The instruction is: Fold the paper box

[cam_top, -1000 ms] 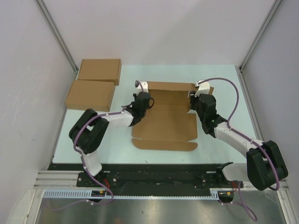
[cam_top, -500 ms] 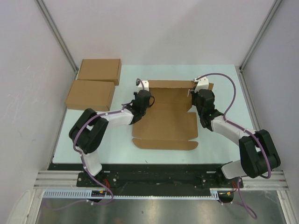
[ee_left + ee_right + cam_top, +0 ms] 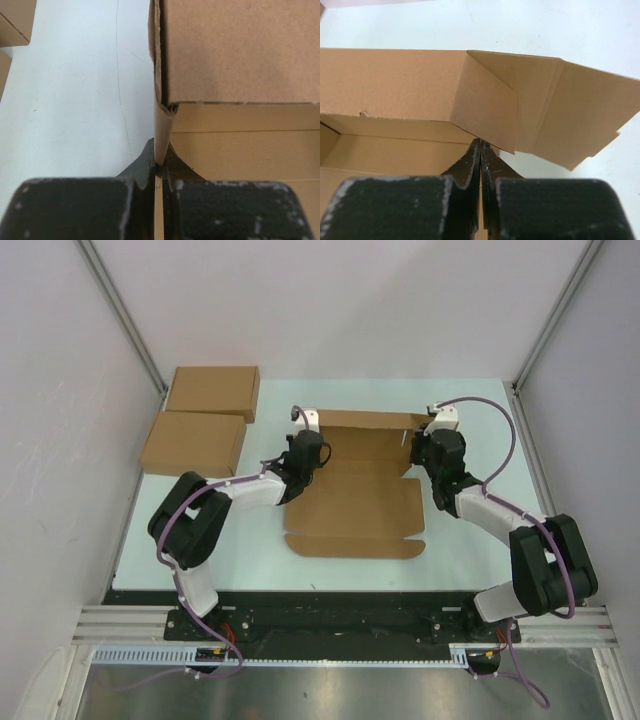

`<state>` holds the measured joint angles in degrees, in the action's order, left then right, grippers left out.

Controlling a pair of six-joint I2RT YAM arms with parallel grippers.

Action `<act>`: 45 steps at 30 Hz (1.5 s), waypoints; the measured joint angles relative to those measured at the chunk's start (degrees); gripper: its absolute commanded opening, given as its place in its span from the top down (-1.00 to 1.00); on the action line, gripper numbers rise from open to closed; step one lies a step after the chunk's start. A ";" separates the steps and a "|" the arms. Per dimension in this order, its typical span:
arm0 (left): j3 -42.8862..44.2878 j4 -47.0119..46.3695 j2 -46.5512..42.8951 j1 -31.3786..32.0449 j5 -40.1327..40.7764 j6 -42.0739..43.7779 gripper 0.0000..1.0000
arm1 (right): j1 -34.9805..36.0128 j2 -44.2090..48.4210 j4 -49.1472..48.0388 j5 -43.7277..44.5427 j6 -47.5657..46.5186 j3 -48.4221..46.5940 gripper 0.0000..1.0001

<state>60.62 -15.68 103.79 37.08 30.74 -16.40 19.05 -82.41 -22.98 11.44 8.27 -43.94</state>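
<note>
- Far left of the tabletop (image 3: pixel 460 535): two made-up brown boxes, one behind (image 3: pixel 212 392) and one in front (image 3: pixel 194 443). They sit just beside each other and well apart from the work.
- Left arm (image 3: pixel 245 495) reaches in from the near-left corner, its wrist at the left edge of the paper box (image 3: pixel 355 505).
- Left jaws: clenched on the paper box. The wrist view shows the box's left side flap (image 3: pixel 159 130) standing edge-on, pinched between the two fingertips (image 3: pixel 148 162).
- Same view: the rear wall (image 3: pixel 240 50) stands upright and meets that flap at the corner. The floor panel lies flat below it.
- The paper box sits mid-tabletop between the two arms, partly formed. The rear wall is up along the far edge and the base is flat. The front panel with tabs (image 3: pixel 352 545) lies flat toward the near edge.
- Right arm (image 3: pixel 485 508) comes in from the near-right corner, its wrist at the far-right corner of the box. A purple cable (image 3: pixel 505 425) loops over it.
- Right jaws: shut on nothing, against the paper box. In the wrist view the fingertips (image 3: pixel 470 162) meet at the lower edge of the right side flap.
- Same view: a corner flap (image 3: pixel 490 105) folds diagonally off the rear wall. An outer wing (image 3: pixel 580 120) tilts out rightward over the bare tabletop.
</note>
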 measured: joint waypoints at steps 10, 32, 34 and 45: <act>0.00 -0.04 0.04 0.00 -0.17 -0.02 1.00 | -1.81 -0.42 -0.57 -7.52 14.12 0.00 1.00; 13.18 15.56 2.05 -0.90 -7.30 2.49 0.99 | 1.88 9.51 9.62 0.92 -8.33 -7.96 0.13; 14.49 17.53 2.84 -0.98 -8.48 2.58 0.99 | 2.19 8.79 10.14 1.92 -10.75 -7.96 0.14; 20.76 23.76 7.67 -1.77 -11.50 2.54 0.99 | 2.32 7.08 13.33 4.66 -15.76 -7.61 0.10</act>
<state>81.38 8.08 111.46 35.31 19.25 -13.87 21.37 -75.33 -9.65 16.10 -7.49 -51.55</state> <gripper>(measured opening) 0.027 0.448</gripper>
